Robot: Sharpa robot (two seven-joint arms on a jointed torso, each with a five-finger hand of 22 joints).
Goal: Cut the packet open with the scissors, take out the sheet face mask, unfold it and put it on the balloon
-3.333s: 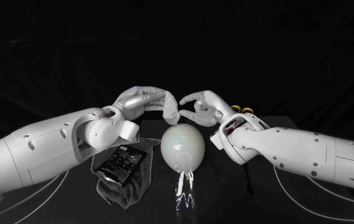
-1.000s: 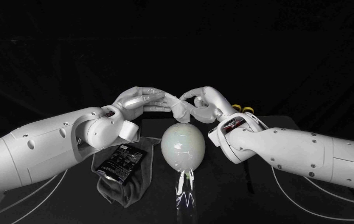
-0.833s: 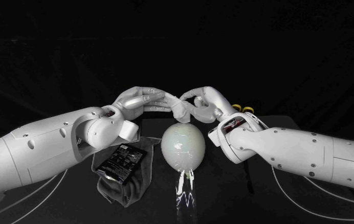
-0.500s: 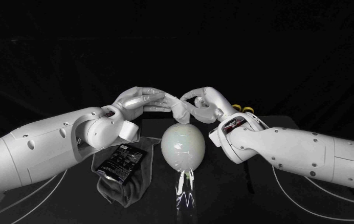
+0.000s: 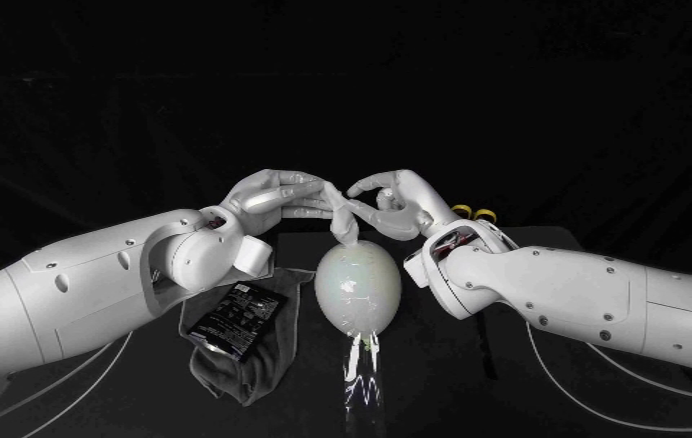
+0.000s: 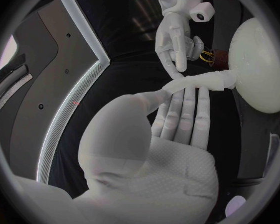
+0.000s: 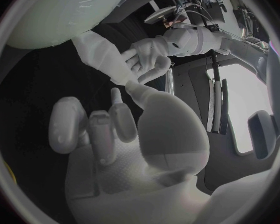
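Right hand [image 5: 389, 201]: grip on mask [image 5: 342, 222] unclear.

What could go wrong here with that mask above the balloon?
The mask is a folded strip pinched between the left hand and the right hand; pulled unevenly, it may tear or slip free. Its lower end hangs at the balloon, which a tug might tip.

The balloon [image 5: 356, 286] lies at the middle of the table [image 5: 447, 383]; the packet [image 5: 238, 319] lies on a cloth [image 5: 245, 376] to its left; above its far end the sheet face mask [image 5: 342, 222] hangs between the left hand [image 5: 271, 198] and the right hand [image 5: 395, 202].
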